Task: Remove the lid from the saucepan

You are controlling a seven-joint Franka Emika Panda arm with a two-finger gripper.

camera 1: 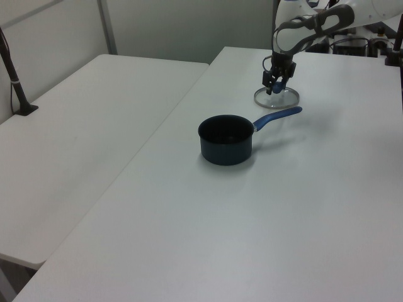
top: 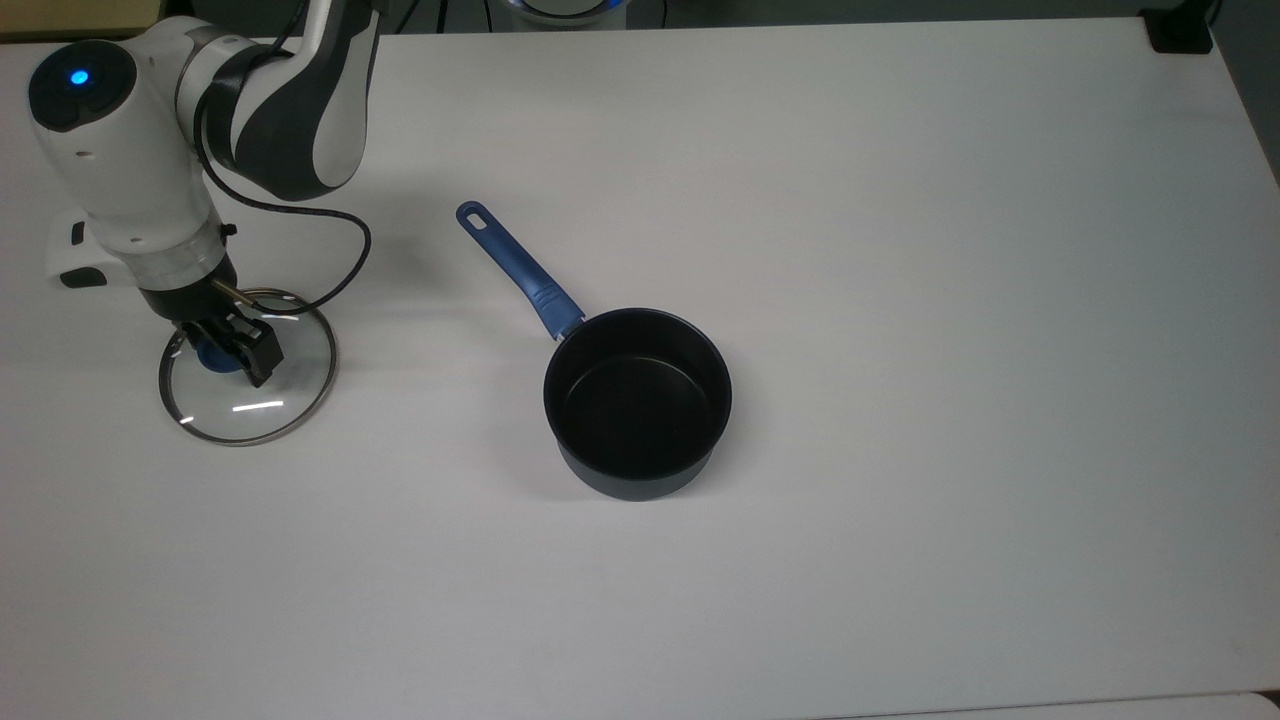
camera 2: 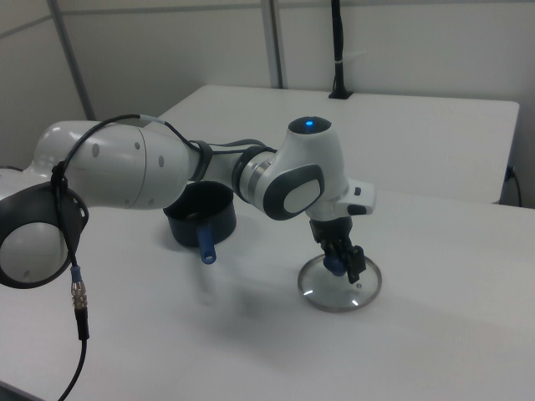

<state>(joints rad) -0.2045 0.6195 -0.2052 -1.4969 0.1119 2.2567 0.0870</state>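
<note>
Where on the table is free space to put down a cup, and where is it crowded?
The table is bare across the top view's right, from the saucepan to the far edge, and along the bottom. A narrower strip lies between its handle and the lid. The top view's upper left is crowded by the arm above the lid.

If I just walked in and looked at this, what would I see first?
Probably the big white robot arm, bending down so its gripper sits at the blue knob of the glass lid, which lies flat on the white table at the top view's left. Next you'd spot the dark saucepan near the middle of the table, open and empty, its long blue handle pointing toward the lid's side.
</note>
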